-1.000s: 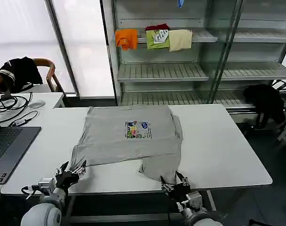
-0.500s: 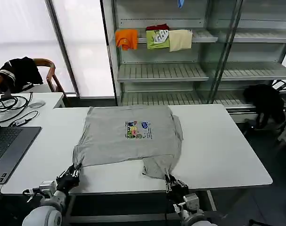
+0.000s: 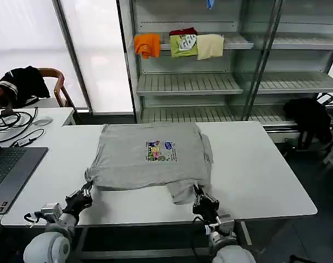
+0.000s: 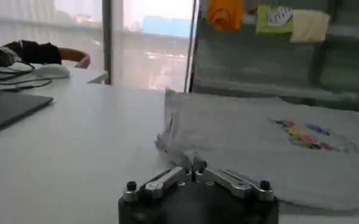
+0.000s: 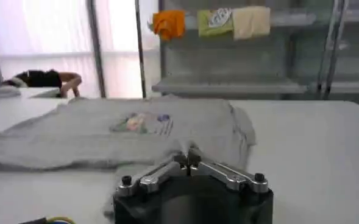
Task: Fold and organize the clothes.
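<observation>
Grey T-shirt (image 3: pixel 150 156) is laid print-up in the middle of the white table (image 3: pixel 254 175), only partly folded: the right side is turned in, the near hem is bunched, and the final folds and putting away are judged outstanding. Left gripper (image 3: pixel 84 193) is clamped on the near-left hem corner; right gripper (image 3: pixel 202 198) is pinched shut on the near-right hem.

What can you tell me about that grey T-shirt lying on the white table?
The grey T-shirt looks like soft cotton, with a small multicoloured print on the chest. It lies spread front-up on the white table, partly folded. The left gripper pinches its near left corner and the right gripper its near right edge, both shut on the cloth.
</observation>
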